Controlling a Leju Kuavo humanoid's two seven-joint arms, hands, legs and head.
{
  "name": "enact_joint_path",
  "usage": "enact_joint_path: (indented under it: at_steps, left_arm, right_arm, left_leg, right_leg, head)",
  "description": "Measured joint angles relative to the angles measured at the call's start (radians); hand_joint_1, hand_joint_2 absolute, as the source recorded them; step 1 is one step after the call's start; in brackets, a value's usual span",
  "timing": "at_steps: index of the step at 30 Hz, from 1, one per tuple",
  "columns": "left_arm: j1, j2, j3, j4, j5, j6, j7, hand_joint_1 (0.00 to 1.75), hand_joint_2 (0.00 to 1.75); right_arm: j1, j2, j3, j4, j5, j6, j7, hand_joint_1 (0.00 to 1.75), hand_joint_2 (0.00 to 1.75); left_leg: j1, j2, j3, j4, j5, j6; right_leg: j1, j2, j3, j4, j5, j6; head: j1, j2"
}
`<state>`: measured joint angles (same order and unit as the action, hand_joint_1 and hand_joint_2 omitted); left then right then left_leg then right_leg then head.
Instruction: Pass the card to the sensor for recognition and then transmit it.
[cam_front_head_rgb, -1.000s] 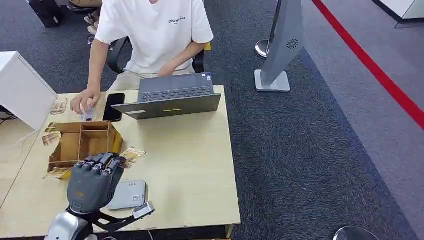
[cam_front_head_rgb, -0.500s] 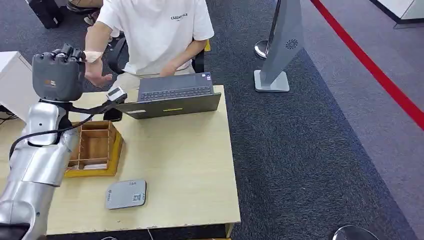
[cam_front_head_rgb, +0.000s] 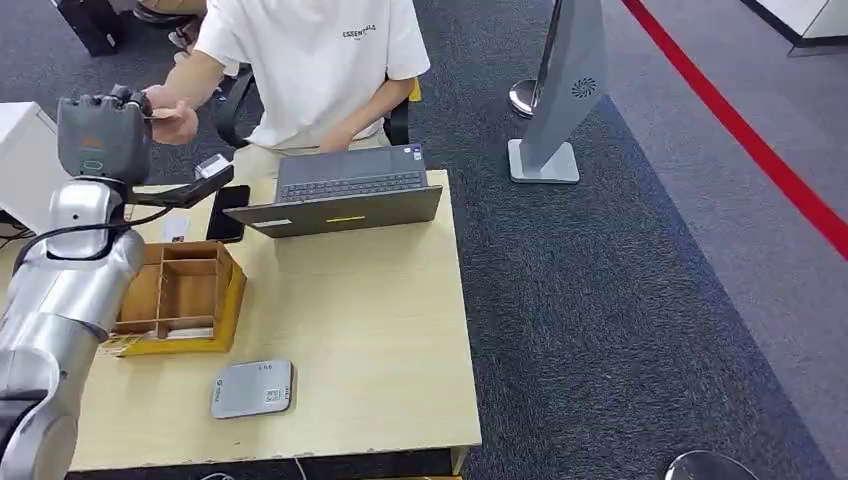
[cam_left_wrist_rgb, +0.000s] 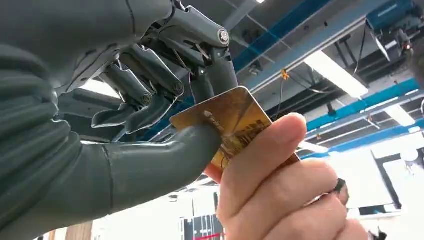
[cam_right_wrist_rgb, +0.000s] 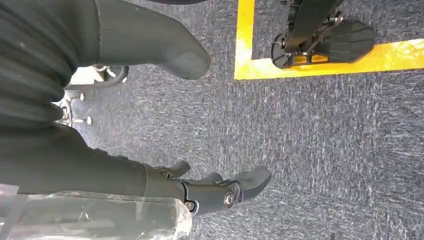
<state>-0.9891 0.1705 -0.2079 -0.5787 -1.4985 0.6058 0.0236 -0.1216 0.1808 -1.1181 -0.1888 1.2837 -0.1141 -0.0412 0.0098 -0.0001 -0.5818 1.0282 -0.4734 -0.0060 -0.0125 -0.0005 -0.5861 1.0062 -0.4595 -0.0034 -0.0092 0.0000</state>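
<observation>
The left wrist view is showing the left hand (cam_left_wrist_rgb: 150, 100) pinching a gold card (cam_left_wrist_rgb: 235, 125) between its thick thumb and a dark finger, while a person's hand (cam_left_wrist_rgb: 280, 190) is gripping the same card from the other side, so both are holding it at once. In the head view the left hand (cam_front_head_rgb: 97, 135) is raised high above the far left corner of the worktop (cam_front_head_rgb: 370, 330), meeting the person's hand (cam_front_head_rgb: 172, 120) in the air; the card itself is just visible between them there. The right hand (cam_right_wrist_rgb: 220, 192) is hanging over grey carpet with its fingers loosely apart and nothing in them. The handover looks to be the closing step, and the risks lie in timing: if the robot is letting go before the person is gripping firmly, the card could be falling to the floor or onto the black phone (cam_front_head_rgb: 228, 212) below; if it is clamping too long, the person's pull could be bending the card or dragging the arm. By count, I am seeing one card in the two hands, one grey sensor pad (cam_front_head_rgb: 252, 389) near the front edge of the worktop, one wooden tray with compartments (cam_front_head_rgb: 180, 295), one open laptop (cam_front_head_rgb: 345, 195), one phone, and one seated person.
</observation>
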Motion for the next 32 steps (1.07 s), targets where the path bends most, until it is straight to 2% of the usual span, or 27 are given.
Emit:
enact_joint_path:
  at_steps: [5,6,12,23,28,32]
  left_arm:
    - [0.000,0.001,0.003,0.031,0.002,0.002,0.000,1.75,1.75]
    - [0.000,0.001,0.003,0.035,0.003,0.002,0.000,0.00,1.75]
    - [0.000,0.001,0.010,0.060,0.020,0.010,-0.012,0.00,1.75]
    - [0.029,0.001,0.025,0.064,0.034,0.076,-0.047,0.00,1.75]
    - [0.126,0.005,0.042,-0.054,0.082,0.085,-0.128,0.00,1.75]
    - [0.268,0.025,0.060,-0.245,0.148,0.088,-0.193,0.00,1.75]
  right_arm:
    - [0.000,0.000,0.000,0.000,-0.002,0.000,0.000,0.00,1.75]
    - [0.000,0.000,0.000,0.000,-0.002,0.000,0.000,0.00,1.75]
    - [0.000,0.000,0.001,0.000,-0.002,0.003,-0.002,0.00,1.75]
    - [0.000,0.000,0.002,0.000,0.000,-0.002,-0.014,0.00,1.75]
    - [0.002,0.000,0.001,0.000,-0.015,-0.015,-0.023,0.00,1.75]
    - [0.011,0.000,-0.003,0.000,-0.038,-0.016,-0.041,0.00,1.75]
  left_leg:
    - [0.000,0.000,0.000,0.000,0.000,0.000]
    - [0.000,0.000,-0.001,0.000,0.000,0.000]
    - [0.000,0.000,-0.001,0.000,0.000,0.000]
    - [0.000,0.000,-0.001,0.000,0.000,0.000]
    - [0.000,0.000,-0.001,0.000,-0.001,0.000]
    - [0.000,0.001,-0.002,0.000,-0.002,0.000]
  right_leg:
    - [0.000,0.000,0.000,0.000,0.000,0.000]
    - [0.000,0.000,0.000,0.000,0.000,0.000]
    - [0.000,0.000,0.000,0.000,0.000,0.000]
    - [0.000,0.000,0.000,0.000,0.000,0.000]
    - [0.000,0.000,-0.001,0.000,0.000,0.000]
    - [0.000,0.002,-0.001,0.000,0.000,0.000]
  head:
    - [0.000,0.000]
    - [0.000,0.000]
    - [0.000,0.000]
    - [0.000,0.000]
    - [0.000,0.000]
    - [0.002,0.000]
